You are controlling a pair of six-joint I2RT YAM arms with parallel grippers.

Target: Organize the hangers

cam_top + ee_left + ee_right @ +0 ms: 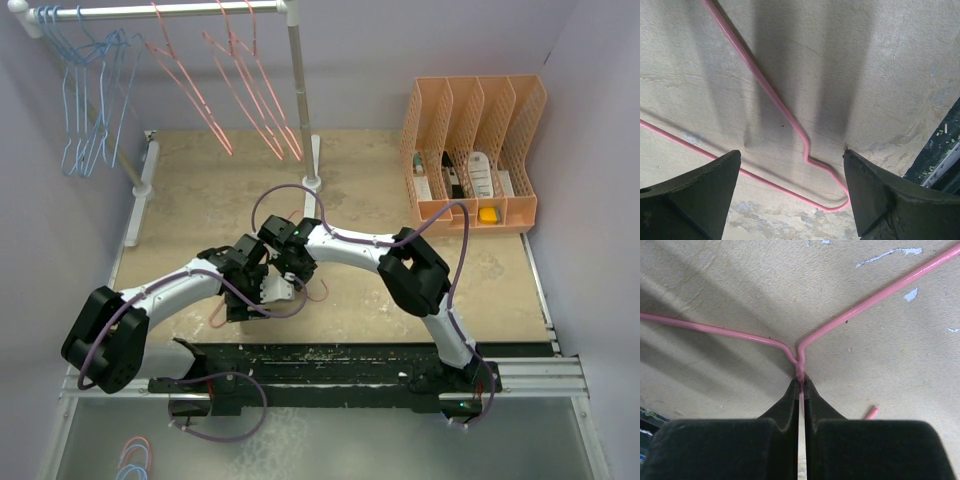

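Tan table [200, 200] has a pink hanger [850, 315] lying flat. Right gripper [801, 382] pinches its neck tight, likely to lift it. Left gripper [791, 152] hangs wide open over a corner, empty.

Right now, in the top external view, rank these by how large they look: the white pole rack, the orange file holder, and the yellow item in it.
1. white pole rack
2. orange file holder
3. yellow item, clearly the smallest

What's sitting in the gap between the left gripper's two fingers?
A bent corner of the pink hanger, with bare table beneath it. The left wrist view shows it inside the open left gripper.
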